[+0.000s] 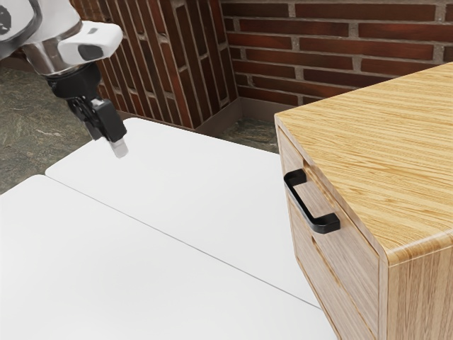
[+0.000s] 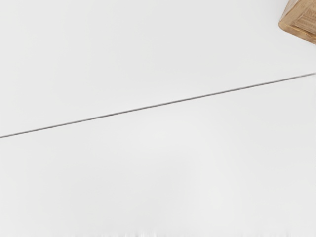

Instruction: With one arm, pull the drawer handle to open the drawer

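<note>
A light wooden cabinet stands on the white table at the exterior view's right. Its top drawer front lies flush with the cabinet body and carries a black bar handle. My gripper hangs above the table at the exterior view's upper left, far from the handle, pointing down at the tabletop with nothing in it. In the wrist view a corner of the cabinet shows beyond the bare table under my hand.
The table is two white slabs joined at a thin seam that runs under my hand. A red brick wall stands behind. A second drawer front sits below the top one.
</note>
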Robot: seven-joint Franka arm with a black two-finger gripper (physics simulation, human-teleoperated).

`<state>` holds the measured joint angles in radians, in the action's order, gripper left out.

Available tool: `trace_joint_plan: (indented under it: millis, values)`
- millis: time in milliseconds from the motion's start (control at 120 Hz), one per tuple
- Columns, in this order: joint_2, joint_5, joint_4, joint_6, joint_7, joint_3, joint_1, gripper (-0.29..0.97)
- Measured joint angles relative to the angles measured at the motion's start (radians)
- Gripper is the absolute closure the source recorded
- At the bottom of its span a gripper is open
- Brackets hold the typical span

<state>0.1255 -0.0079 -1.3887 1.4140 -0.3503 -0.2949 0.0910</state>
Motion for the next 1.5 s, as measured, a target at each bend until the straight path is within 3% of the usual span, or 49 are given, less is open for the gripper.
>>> trace_joint_plan:
  millis: [75, 150, 333, 567, 700, 892, 1133, 1333, 1500]
  values:
    - [0.030, 0.087, -0.123, 0.031, 0.034, 0.002, 0.124, 0.00]
    - [0.037, 0.128, -0.160, 0.054, 0.082, 0.005, 0.179, 0.00]
    - [0.132, 0.054, -0.291, 0.100, 0.318, 0.017, 0.260, 0.00]
    - [0.254, -0.035, -0.458, 0.216, 0.829, 0.135, 0.306, 0.00]
    - [0.283, -0.063, -0.530, 0.323, 1.084, 0.158, 0.290, 0.00]
    - [0.291, -0.071, -0.528, 0.383, 1.339, 0.249, 0.143, 0.00]
    - [0.287, -0.101, -0.512, 0.379, 1.498, 0.294, 0.085, 0.00]
    - [0.286, -0.134, -0.496, 0.398, 1.595, 0.392, 0.047, 0.00]
    - [0.287, -0.118, -0.502, 0.409, 1.653, 0.455, 0.015, 0.00]
